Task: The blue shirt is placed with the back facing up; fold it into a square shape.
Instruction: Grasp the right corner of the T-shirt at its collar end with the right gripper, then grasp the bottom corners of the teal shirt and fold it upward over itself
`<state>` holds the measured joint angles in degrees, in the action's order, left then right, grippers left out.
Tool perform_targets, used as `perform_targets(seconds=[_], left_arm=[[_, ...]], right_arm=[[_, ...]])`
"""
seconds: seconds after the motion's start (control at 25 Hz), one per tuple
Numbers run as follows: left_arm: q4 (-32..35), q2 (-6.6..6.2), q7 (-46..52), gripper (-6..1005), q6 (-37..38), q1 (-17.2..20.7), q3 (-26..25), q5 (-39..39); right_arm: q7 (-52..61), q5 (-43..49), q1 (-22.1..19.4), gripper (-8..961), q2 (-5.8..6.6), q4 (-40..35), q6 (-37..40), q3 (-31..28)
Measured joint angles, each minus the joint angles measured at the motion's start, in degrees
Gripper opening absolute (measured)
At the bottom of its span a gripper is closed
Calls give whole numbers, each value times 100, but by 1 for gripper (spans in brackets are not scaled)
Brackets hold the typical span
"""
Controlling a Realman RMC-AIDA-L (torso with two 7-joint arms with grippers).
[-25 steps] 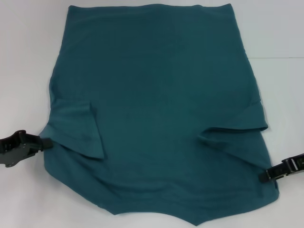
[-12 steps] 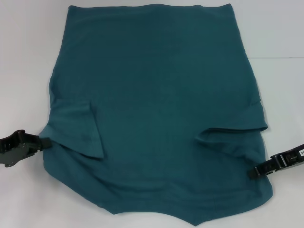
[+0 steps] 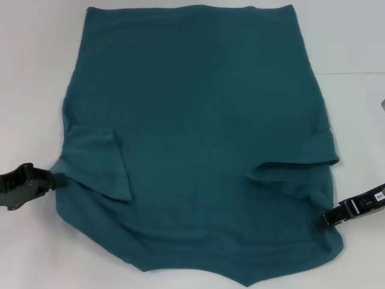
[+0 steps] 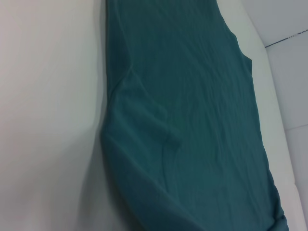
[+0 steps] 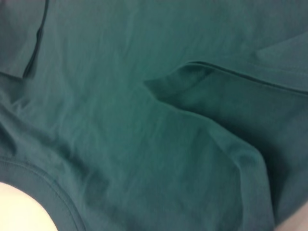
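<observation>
We see the blue shirt flat on the white bench, plain side up | left tool touches its edge | right tool touches its side edge | grip: cannot tell | no readable writing

Blue shirt flat on table, between grippers.
</observation>
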<state>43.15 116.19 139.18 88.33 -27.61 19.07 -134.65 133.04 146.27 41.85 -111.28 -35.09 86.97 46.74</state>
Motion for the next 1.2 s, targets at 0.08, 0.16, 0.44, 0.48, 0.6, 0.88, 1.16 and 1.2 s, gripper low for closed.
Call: perform_targets(seconds=[0.08, 0.16, 0.44, 0.48, 0.6, 0.88, 1.16, 1.2], left_arm=[[0, 0, -1, 14, 0, 1, 0, 0], [0, 0, -4, 14, 0, 8, 0, 0], [2, 0, -35, 14, 15, 29, 0, 0], [3, 0, -38, 14, 17, 32, 0, 0], [24, 0, -116, 14, 75, 43, -1, 7], [187, -29, -361, 14, 493, 112, 16, -22], [541, -41, -683, 14, 1383, 296, 46, -257], [589, -38, -726, 14, 1497, 325, 46, -339]], right_arm=[[2, -5, -9, 497, 0, -17, -4, -4], [5, -4, -10, 485, 1, -23, -5, -5], [71, 11, -1, 169, 13, -33, -114, -24], [72, 6, -4, 140, 20, -35, -118, -36], [65, -15, -21, 53, 43, -51, -95, -179], [9, -6, -98, 53, 81, -199, 276, -537], [-18, 40, -208, 54, 152, -260, 955, -480], [-39, 41, -244, 54, 156, -297, 1070, -477]])
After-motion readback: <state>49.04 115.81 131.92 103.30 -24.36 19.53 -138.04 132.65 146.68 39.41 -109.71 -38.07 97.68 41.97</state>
